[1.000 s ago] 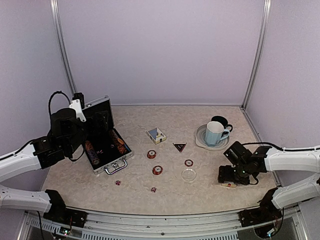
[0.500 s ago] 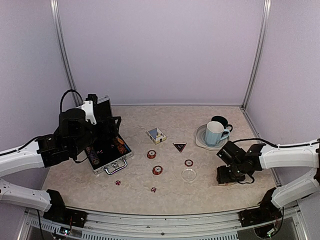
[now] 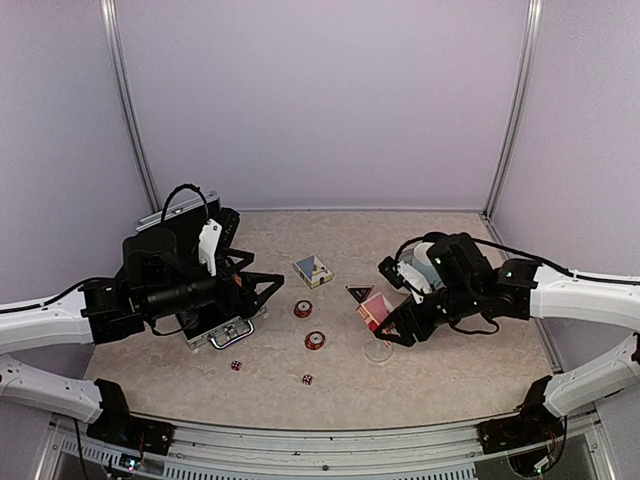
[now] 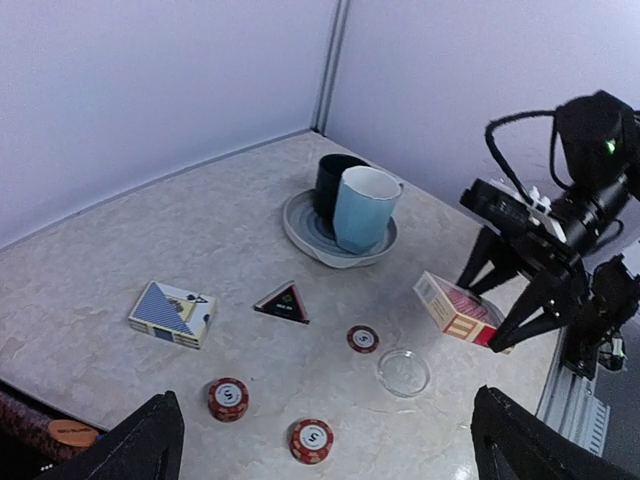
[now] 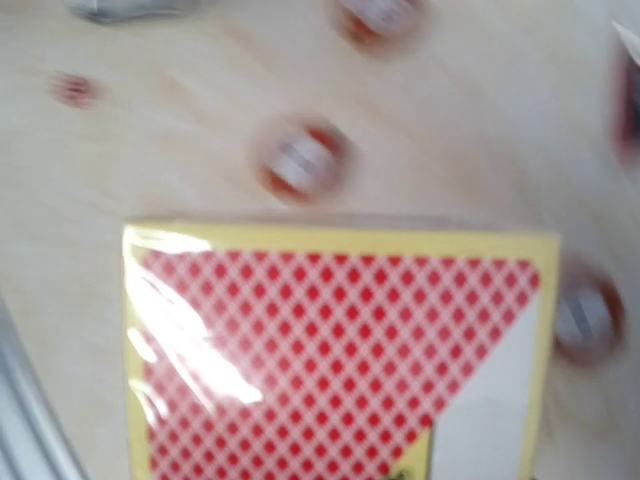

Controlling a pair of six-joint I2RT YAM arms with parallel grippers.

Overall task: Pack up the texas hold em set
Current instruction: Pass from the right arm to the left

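Cardboard printed in a red diamond lattice with a yellow border, under a glossy wrap, is seen on the broad face of the red card box (image 5: 340, 350), which fills the lower part of the blurred right wrist view. From the left wrist camera a pale narrow side with red print is shown beside that red face. The box is held clear of the desk (image 3: 420, 385), tilted, with its long axis slanting down toward the right arm and its pale narrow side turned toward the left arm. It is grasped across its width by the right gripper (image 4: 482, 318), whose fingers are clenched on it. Just below it the clear disc (image 3: 378, 349) lies flat, and red-and-white chips (image 4: 229, 398) are scattered nearby. The black triangular marker (image 3: 359, 293) lies flat with one tip toward the arm bases, and the blue card box (image 3: 313, 271) lies flat beyond it. Two tiny red dice (image 3: 236, 366) are found nearer the front edge. At the left the silver briefcase (image 3: 231, 327) stands open with its handle facing the front right, largely covered by the left arm. Above it the left gripper (image 3: 262, 290) is held released, its fingers spread wide and nothing between them. At the far right a grey-blue cup (image 4: 362, 208) and a dark cup (image 4: 333, 178) are set on a round saucer (image 4: 300, 225).
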